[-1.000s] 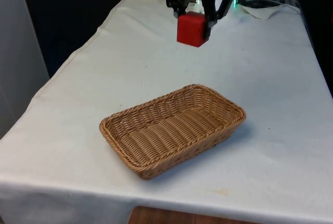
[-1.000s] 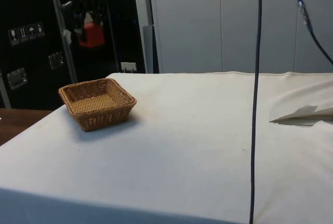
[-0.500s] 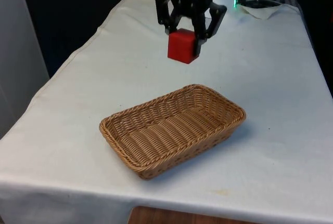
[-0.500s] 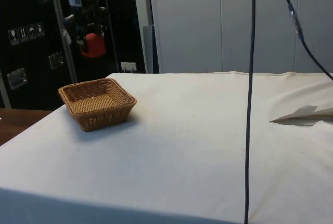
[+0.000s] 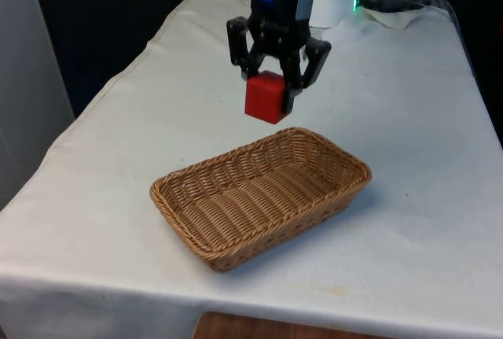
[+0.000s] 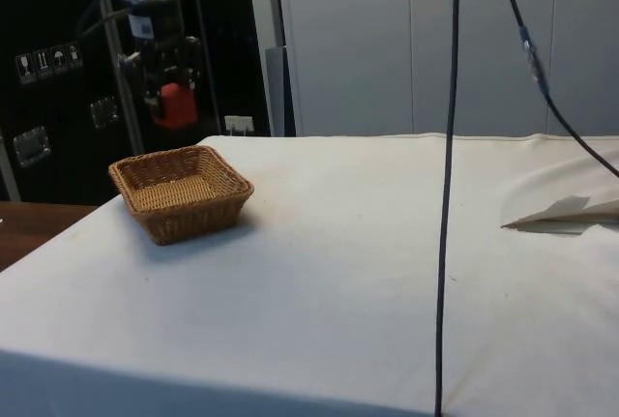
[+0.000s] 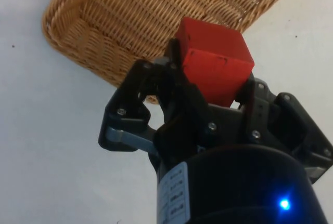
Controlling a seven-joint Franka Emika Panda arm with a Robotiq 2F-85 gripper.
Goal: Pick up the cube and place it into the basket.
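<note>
So your gripper (image 5: 271,97) has the red cube (image 5: 264,97) clamped tight between its fingers. It's hanging in the air just past the wicker basket's (image 5: 236,233) far rim, cube clear of the weave.

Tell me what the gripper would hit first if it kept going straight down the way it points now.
Probably the basket, near its far rim. The gripper points down with the red cube held above that edge; depth is unclear, so it might meet the cloth just beyond.
</note>
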